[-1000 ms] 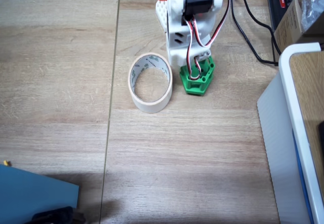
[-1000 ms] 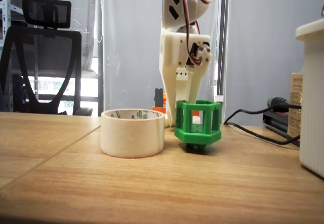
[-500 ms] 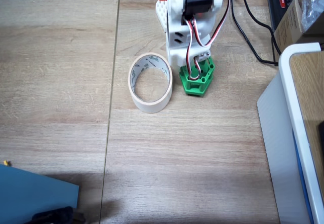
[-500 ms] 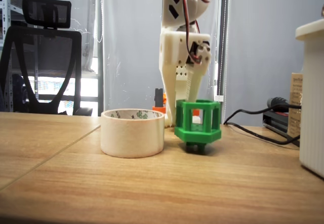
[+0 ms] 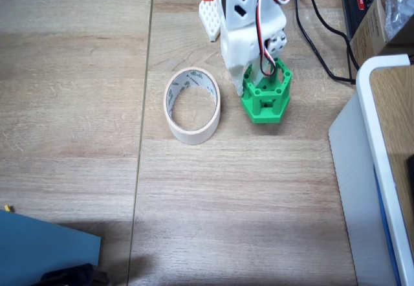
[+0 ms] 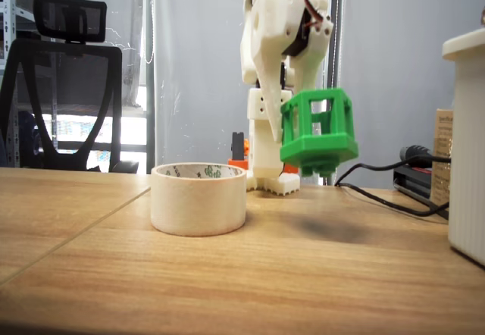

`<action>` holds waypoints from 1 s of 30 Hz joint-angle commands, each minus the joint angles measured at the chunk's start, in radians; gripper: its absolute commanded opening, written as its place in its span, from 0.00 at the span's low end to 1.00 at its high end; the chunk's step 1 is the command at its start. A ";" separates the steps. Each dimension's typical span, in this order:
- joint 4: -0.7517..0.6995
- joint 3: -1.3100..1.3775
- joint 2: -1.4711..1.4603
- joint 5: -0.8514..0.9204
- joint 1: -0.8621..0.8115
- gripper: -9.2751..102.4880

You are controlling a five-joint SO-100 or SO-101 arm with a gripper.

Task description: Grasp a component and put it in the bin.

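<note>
The green hexagonal component [image 5: 266, 97] [image 6: 318, 131] hangs clear of the table, slightly tilted, with its shadow on the wood below. My white gripper [image 5: 259, 80] [image 6: 292, 119] is shut on it, fingers reaching into its upper side. The bin, a cream tape ring [image 5: 192, 105] [image 6: 198, 196], stands on the table to the left of the component in both fixed views, with nothing inside it.
A large white-rimmed container [image 5: 375, 169] [image 6: 465, 145] stands at the right. Black cables [image 5: 320, 46] run on the table to the right of the arm. A blue object [image 5: 45, 247] lies at the lower left corner. An office chair [image 6: 64, 85] stands beyond the table.
The component rested on the table with the gripper around it; now it is lifted off the surface and has shifted a little right, away from the tape ring.
</note>
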State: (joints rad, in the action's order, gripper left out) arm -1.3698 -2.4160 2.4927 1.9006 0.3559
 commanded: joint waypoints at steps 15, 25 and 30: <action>0.006 0.067 0.221 -0.014 -0.388 0.08; -0.003 0.052 0.272 -0.014 -0.634 0.08; -0.009 0.049 0.270 -0.014 -0.718 0.08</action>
State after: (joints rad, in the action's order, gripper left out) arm -1.3729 -2.4160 2.7489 1.9006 -0.3114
